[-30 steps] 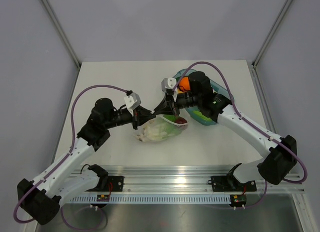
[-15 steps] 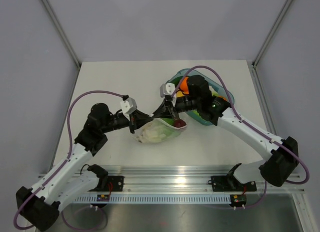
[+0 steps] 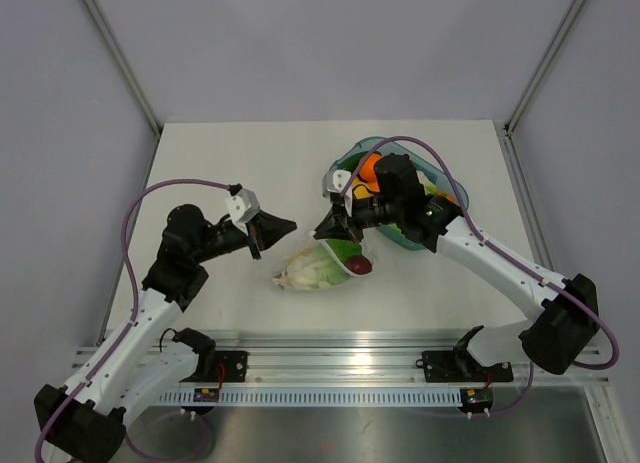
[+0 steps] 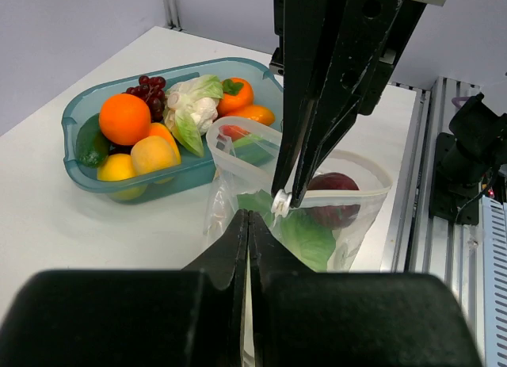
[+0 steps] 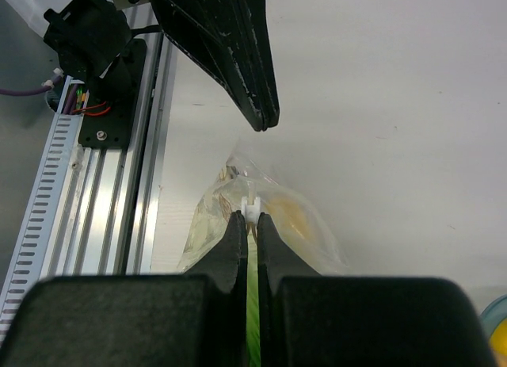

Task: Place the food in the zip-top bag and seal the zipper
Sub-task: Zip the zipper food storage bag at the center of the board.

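Note:
The clear zip-top bag point(image 3: 312, 270) lies on the table with its mouth open. It holds green lettuce point(image 4: 305, 238) and a dark red piece point(image 4: 333, 194). My right gripper point(image 3: 323, 232) is shut on the white slider of the zipper point(image 5: 250, 208) at the bag's mouth, which also shows in the left wrist view point(image 4: 280, 202). My left gripper point(image 3: 291, 225) is shut and empty, just left of the bag and apart from it. Its tip shows in the right wrist view point(image 5: 265, 121). More food lies in the teal tray point(image 4: 142, 181): an orange point(image 4: 124, 118), grapes point(image 4: 147, 88), lettuce point(image 4: 194, 105).
The teal tray point(image 3: 362, 143) stands behind the right arm at the back right of the table. A metal rail point(image 3: 340, 368) runs along the near edge. White table surface lies left of the bag.
My left gripper has come off the bag and drawn back to the left. The bag has sagged lower onto the table. My right gripper still holds the slider.

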`<state>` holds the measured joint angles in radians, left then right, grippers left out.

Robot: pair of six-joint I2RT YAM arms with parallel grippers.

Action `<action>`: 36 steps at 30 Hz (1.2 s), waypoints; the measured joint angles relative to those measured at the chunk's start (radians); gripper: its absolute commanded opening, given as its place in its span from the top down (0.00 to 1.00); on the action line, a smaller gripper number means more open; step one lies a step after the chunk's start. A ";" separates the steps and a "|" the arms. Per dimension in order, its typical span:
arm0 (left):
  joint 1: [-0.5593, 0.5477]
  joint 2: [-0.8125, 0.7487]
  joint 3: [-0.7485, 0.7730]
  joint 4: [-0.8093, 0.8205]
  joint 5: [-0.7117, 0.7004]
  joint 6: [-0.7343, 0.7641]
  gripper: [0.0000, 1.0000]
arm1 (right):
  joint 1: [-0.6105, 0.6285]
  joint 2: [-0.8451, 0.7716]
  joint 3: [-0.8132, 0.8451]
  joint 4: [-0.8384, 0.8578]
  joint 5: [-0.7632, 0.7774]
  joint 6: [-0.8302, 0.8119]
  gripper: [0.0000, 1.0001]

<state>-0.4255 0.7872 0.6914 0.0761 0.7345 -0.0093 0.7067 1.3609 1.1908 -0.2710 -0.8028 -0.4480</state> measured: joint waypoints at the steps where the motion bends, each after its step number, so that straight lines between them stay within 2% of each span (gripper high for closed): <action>1: 0.000 0.000 0.000 -0.002 0.005 0.002 0.72 | 0.000 0.000 0.000 0.000 0.000 0.000 1.00; 4: 0.000 0.022 0.015 -0.039 0.051 0.028 0.35 | 0.000 0.000 0.000 0.001 0.000 0.000 1.00; 7: 0.000 0.087 0.056 -0.095 0.105 0.050 0.23 | 0.000 0.000 0.000 0.004 0.000 0.000 1.00; 8: 0.000 0.111 0.068 -0.114 0.121 0.056 0.23 | 0.000 0.000 0.000 0.004 0.000 0.000 1.00; 10: 0.000 0.148 0.082 -0.143 0.154 0.062 0.23 | 0.000 0.000 0.000 0.004 -0.001 0.000 1.00; 16: 0.000 0.215 0.088 -0.188 0.206 0.073 0.31 | 0.000 0.000 0.000 0.003 -0.002 0.000 1.00; 27: 0.000 0.247 0.088 -0.167 0.225 0.063 0.41 | 0.000 0.000 0.010 0.004 -0.004 0.005 1.00; 30: -0.005 0.261 0.088 -0.156 0.228 0.055 0.49 | 0.000 0.000 0.014 0.006 -0.008 0.011 1.00; 31: -0.006 0.264 0.088 -0.153 0.228 0.053 0.56 | 0.000 0.002 0.015 0.006 -0.011 0.012 1.00; 34: -0.009 0.269 0.088 -0.145 0.228 0.042 0.62 | 0.000 0.004 0.016 0.008 -0.014 0.017 1.00; 35: -0.009 0.269 0.088 -0.141 0.228 0.039 0.69 | 0.000 0.004 0.016 0.008 -0.017 0.018 1.00; 36: -0.010 0.269 0.088 -0.137 0.228 0.034 0.72 | 0.000 0.006 0.016 0.009 -0.021 0.019 1.00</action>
<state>-0.4351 1.0557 0.7792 -0.0612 0.9623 0.0242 0.7067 1.3666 1.2068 -0.2623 -0.8238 -0.4294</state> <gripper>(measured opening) 0.355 0.031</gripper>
